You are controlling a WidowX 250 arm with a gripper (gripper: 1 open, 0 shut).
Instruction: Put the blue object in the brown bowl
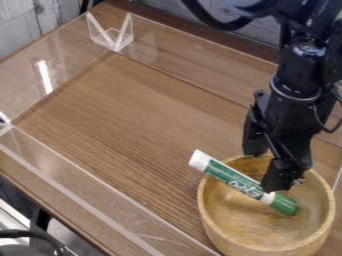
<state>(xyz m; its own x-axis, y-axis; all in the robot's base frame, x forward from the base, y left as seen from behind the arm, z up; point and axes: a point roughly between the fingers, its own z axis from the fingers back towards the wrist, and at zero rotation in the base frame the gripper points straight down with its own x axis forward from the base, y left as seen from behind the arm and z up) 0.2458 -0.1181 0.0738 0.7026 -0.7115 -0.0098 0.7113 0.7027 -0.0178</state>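
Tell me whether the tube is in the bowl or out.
Partly in: the tube lies tilted, green end inside the brown bowl, white end over the rim.

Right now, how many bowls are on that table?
1. The bowl sits at the near right corner of the table, with the tube lying across its rim. None seems hidden.
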